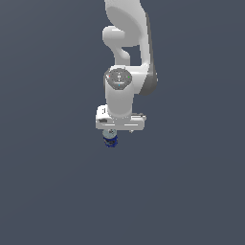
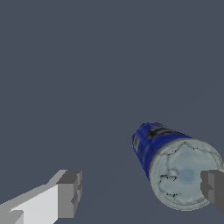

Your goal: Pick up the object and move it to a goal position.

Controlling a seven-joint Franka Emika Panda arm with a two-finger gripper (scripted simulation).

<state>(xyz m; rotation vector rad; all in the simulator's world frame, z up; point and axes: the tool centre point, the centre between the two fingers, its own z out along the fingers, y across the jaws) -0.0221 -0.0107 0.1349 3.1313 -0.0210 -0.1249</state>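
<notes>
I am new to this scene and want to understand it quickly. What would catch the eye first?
First the white arm, hanging down the middle of the exterior view against plain dark grey. Then the small blue can just beneath the tool. In the wrist view the can sits near one finger, well apart from the other.

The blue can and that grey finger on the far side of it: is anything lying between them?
No. In the wrist view only bare grey floor separates the blue can from the far finger; the near finger overlaps the can's top.

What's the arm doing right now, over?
Gripper open, above the blue can. One fingertip overlaps can's top; can not gripped. Nothing in the way.
</notes>
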